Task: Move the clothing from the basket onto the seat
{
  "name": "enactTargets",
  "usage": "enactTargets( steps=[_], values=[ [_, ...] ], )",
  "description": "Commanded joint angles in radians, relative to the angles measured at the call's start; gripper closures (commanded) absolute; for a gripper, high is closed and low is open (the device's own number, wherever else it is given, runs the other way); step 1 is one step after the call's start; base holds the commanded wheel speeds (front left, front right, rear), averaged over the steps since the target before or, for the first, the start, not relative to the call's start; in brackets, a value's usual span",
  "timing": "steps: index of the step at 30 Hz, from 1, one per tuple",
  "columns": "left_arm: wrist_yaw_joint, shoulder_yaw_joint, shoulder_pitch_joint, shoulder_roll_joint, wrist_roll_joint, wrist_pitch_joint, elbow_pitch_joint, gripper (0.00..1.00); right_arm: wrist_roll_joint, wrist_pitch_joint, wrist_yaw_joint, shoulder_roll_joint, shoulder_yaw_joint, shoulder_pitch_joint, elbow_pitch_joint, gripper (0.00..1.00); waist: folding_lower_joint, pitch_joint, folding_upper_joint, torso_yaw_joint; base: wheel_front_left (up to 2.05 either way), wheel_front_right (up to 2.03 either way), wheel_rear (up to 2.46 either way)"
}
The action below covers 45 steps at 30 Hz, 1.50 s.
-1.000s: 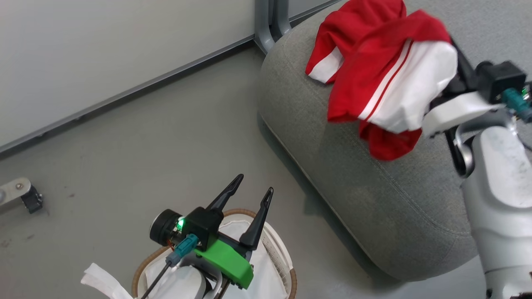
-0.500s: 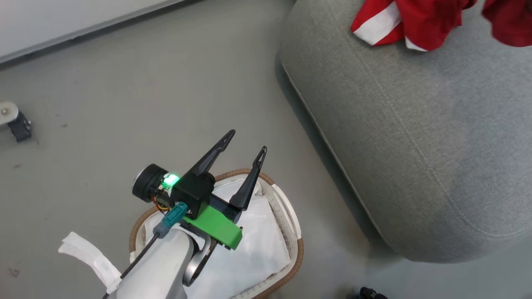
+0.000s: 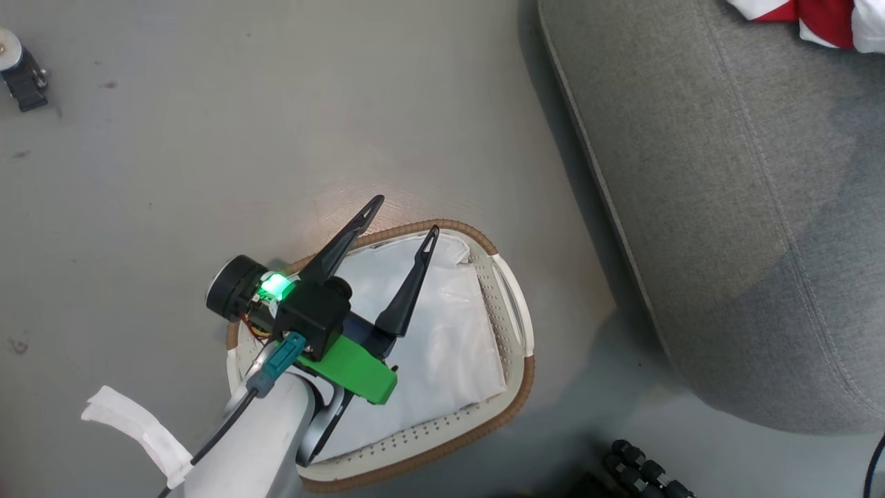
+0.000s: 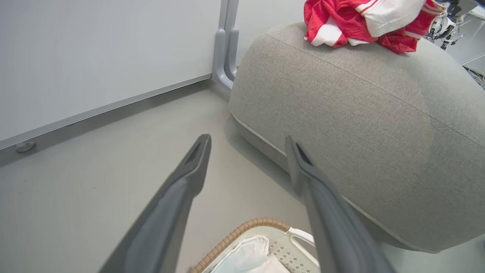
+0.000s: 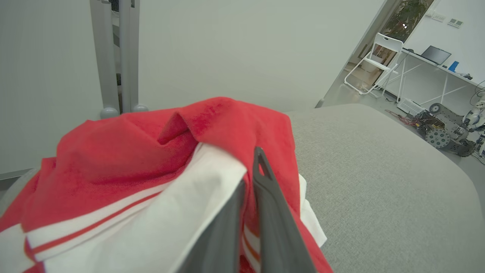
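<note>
Status: red sports garments with white panels [image 4: 360, 22] sit bunched on top of the large grey fabric-upholstered seat [image 3: 726, 207], well apart from the basket. Right gripper [image 5: 250, 182] is pinched closed with red-and-white fabric caught between its fingers and a white panel draped over one of them. That piece isn't released yet, and I read it as being set down at the drop spot.

Left gripper [image 3: 406, 215] hovers over the small oval white plastic basket with brown woven rim [image 3: 515, 373], jaws spread wide, holding nothing. Probably parked clear of the other arm, or ready for another pick.

Basket stands on the grey floor [image 3: 173, 173] near the seat. Inside it I see the plain white cloth liner [image 3: 442, 325]; the part under the left arm is hidden. Task looks nearly done, with the right gripper's release pending.
</note>
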Motion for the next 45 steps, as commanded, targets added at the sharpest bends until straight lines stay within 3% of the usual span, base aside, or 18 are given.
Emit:
enactTargets(
  steps=[1, 4, 5, 6, 9, 23, 38, 45],
  values=[
    [0.005, 0.001, -0.021, 0.003, 0.005, -0.001, -0.003, 0.00, -0.004, -0.002, -0.001, 0.011, -0.006, 0.022, 0.005, 1.00, -0.0001, 0.029, -0.0001, 0.022, 0.00, 0.00, 0.00],
    [0.004, -0.006, -0.025, 0.002, 0.011, -0.001, 0.001, 0.00, -0.022, -0.002, -0.001, 0.031, -0.010, 0.049, -0.005, 1.00, -0.0001, 0.027, -0.0001, 0.015, 0.00, 0.00, 0.00],
    [0.004, -0.007, -0.025, 0.002, 0.012, -0.001, 0.003, 0.00, -0.027, -0.002, -0.001, 0.039, -0.008, 0.057, -0.011, 0.88, -0.0001, 0.025, -0.0001, 0.013, 0.00, 0.00, 0.00],
    [0.003, -0.008, -0.025, 0.001, 0.011, -0.001, 0.005, 0.00, -0.031, -0.002, -0.001, 0.047, -0.006, 0.065, -0.016, 0.75, -0.0001, 0.024, -0.0001, 0.011, 0.00, 0.00, 0.00],
    [0.003, -0.005, -0.025, -0.004, 0.007, -0.001, 0.009, 0.00, -0.043, -0.002, -0.001, 0.068, 0.009, 0.096, -0.038, 0.00, -0.0001, 0.014, -0.0001, 0.001, 0.00, 0.00, 0.00],
    [-0.004, 0.034, 0.020, -0.063, -0.027, -0.001, -0.005, 0.00, -0.027, -0.002, -0.001, 0.118, 0.099, 0.269, -0.108, 0.00, -0.0001, -0.118, -0.0001, -0.002, 0.00, 0.00, 0.00],
    [-0.002, 0.206, 0.142, -0.144, -0.070, 0.000, 0.016, 0.00, -0.011, -0.002, -0.001, 0.089, 0.233, 0.366, -0.155, 0.00, -0.0001, -0.395, -0.0001, 0.116, 0.00, 0.00, 0.00],
    [0.040, 0.309, 0.216, -0.155, -0.092, -0.001, 0.051, 0.00, 0.005, -0.002, -0.001, 0.157, 0.309, 0.407, -0.180, 0.00, -0.0001, -0.499, -0.0001, 0.185, 0.00, 0.00, 0.00]
  ],
)
